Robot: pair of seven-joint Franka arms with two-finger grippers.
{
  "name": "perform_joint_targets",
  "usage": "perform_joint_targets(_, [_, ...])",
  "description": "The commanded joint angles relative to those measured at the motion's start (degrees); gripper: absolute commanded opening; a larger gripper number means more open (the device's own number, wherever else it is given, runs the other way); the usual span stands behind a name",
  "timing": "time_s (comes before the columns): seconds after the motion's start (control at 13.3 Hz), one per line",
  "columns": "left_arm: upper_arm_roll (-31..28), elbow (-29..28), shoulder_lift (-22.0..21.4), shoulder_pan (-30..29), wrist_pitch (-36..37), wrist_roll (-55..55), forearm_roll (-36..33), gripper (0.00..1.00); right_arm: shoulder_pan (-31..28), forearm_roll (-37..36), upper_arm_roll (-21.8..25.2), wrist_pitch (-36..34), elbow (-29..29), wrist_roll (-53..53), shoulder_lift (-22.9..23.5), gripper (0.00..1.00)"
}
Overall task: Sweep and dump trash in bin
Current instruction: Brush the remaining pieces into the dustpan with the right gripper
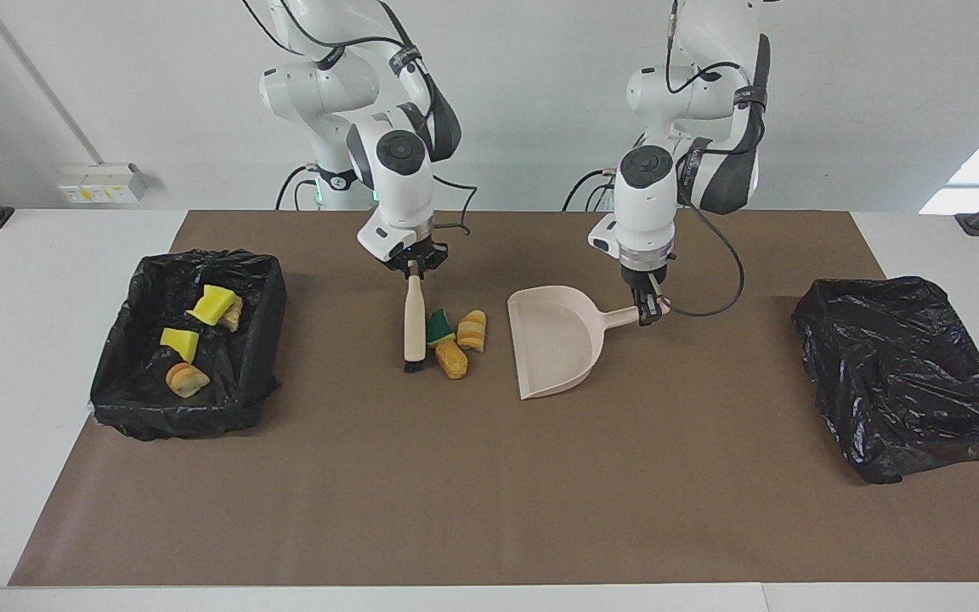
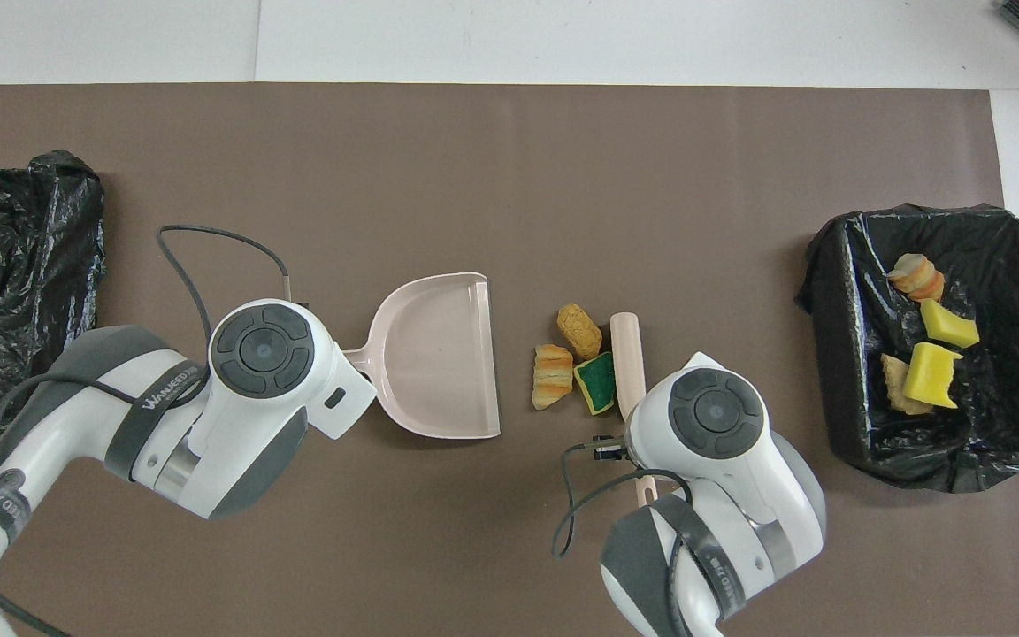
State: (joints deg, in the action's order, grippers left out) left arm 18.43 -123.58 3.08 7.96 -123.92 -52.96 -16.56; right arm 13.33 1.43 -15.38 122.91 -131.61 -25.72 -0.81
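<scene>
Trash (image 1: 454,340) beside brush (image 1: 412,327) clamped in right pincer (image 1: 412,270); left pincer (image 1: 647,313) clamps dustpan (image 1: 559,340).

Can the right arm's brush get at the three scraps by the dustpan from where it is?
Probably yes. The right gripper holds the brush right beside the three scraps, and bare mat separates them from the dustpan held by the left gripper.

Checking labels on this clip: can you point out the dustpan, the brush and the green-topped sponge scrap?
dustpan (image 1: 551,344): facing view, bare floor of the pan.
brush (image 1: 412,327): facing view, middle of its beige handle.
green-topped sponge scrap (image 2: 597,382): overhead view, its dark green top.
</scene>
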Motion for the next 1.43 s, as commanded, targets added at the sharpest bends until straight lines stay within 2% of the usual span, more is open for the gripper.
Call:
perform_joint_targets(0.0, [-0.06,-0.87,-0.61,-0.23,-0.36,1.02,-0.66,0.00,3.79,1.65,0.00,0.92,6.33,-5.36,7.20,0.00])
perform_joint_targets(0.3, [-0.06,-0.87,-0.61,-0.23,-0.36,1.02,-0.66,0.00,8.64,2.61,-0.43,0.93,16.97,-12.60,15.30,0.00])
perform_joint_targets(0.53, [-0.06,-0.87,-0.61,-0.23,-0.45,1.02,-0.58,0.00,9.43,13.22,-1.40,0.93,21.29,-7.97,17.15,0.00])
perform_joint_targets(0.75, [-0.06,-0.87,-0.53,-1.45,-0.54,0.50,-0.58,0.00,9.96,17.03,-1.75,-0.56,23.50,-6.19,16.29,0.00])
perform_joint_targets(0.98, [0.03,-0.87,0.00,-3.12,-0.71,-0.99,-0.49,0.00,9.53,17.65,-2.55,-5.29,23.50,-4.52,12.25,0.00])
perform_joint_targets(1.13, [0.03,-0.52,0.70,-4.79,-1.85,-4.41,2.57,0.00,9.26,17.56,-2.20,-9.96,23.42,-4.69,9.96,0.00])
perform_joint_targets(1.36, [-0.06,0.18,1.41,-6.29,-2.47,-8.82,5.84,0.00,9.44,16.94,-2.11,-11.29,23.50,-5.74,8.90,0.00])
